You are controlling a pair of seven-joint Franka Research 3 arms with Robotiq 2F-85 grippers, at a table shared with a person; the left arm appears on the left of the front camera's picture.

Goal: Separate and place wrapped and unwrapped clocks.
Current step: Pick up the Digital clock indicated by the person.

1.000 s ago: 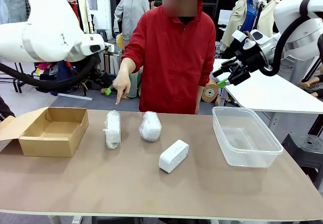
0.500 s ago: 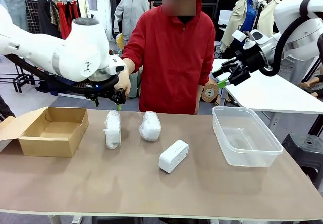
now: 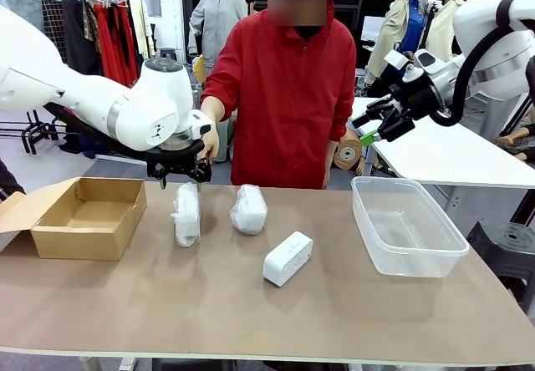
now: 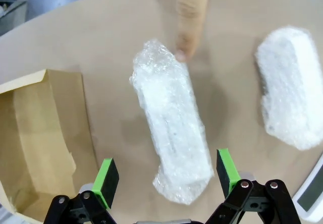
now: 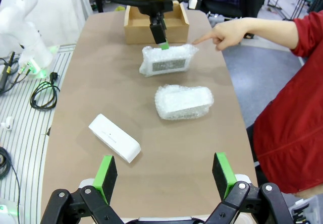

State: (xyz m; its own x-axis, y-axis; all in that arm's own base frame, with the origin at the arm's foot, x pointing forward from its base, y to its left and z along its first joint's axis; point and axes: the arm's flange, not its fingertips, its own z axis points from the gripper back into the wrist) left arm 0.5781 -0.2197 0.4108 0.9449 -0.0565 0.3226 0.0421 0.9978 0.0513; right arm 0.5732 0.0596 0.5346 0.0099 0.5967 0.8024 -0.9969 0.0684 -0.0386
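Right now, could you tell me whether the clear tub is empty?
Empty: the tub shows only its bare floor through the open top.

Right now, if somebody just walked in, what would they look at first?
Probably the big white arm whose left gripper hangs open over a wrapped clock beside the cardboard box. From across the table, the person's hand points a finger at that same clock. To the right lie a second wrapped clock, a bare white clock and a clear tub.

Robot lab, clothes rack (image 3: pixel 102 28), floor cables (image 5: pixel 43 86), brown worktable (image 3: pixel 451 152)
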